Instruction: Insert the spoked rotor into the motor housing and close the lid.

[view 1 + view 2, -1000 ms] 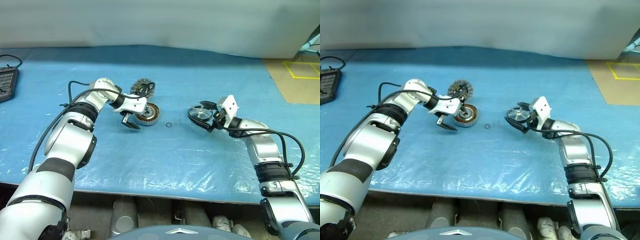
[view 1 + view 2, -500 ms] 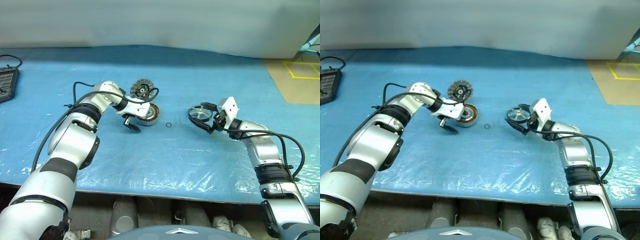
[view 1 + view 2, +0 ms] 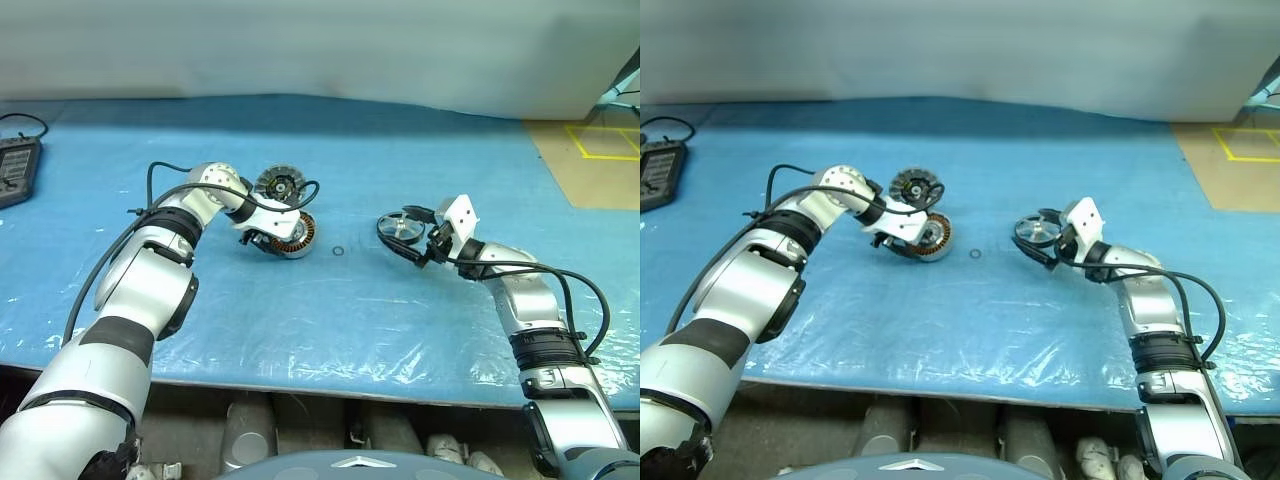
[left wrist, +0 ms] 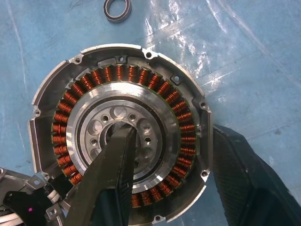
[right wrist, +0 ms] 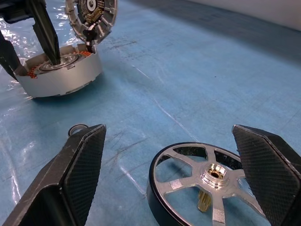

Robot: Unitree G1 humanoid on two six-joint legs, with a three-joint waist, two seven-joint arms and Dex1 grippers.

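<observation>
The motor housing (image 3: 293,231), a silver cup ringed with copper windings (image 4: 176,101), sits on the blue table. My left gripper (image 4: 169,133) is shut on its side wall, one finger (image 4: 117,165) down in the pale central hole and the other against the outer rim. The slotted silver lid (image 3: 279,183) leans tilted against the housing's far side. To the right, the spoked rotor (image 5: 210,181) lies flat on the table with its dark rim down. My right gripper (image 3: 410,232) is open around the rotor, a finger on each side and apart from it.
A small dark ring (image 3: 338,250) lies on the table between the housing and the rotor. A black device with a cable (image 3: 16,166) sits at the far left edge. The blue plastic sheet (image 3: 330,320) runs to the near table edge.
My left gripper has dropped over the housing and its jaws have narrowed onto the wall. The housing and leaning lid shifted slightly left. The right arm has kept still.
</observation>
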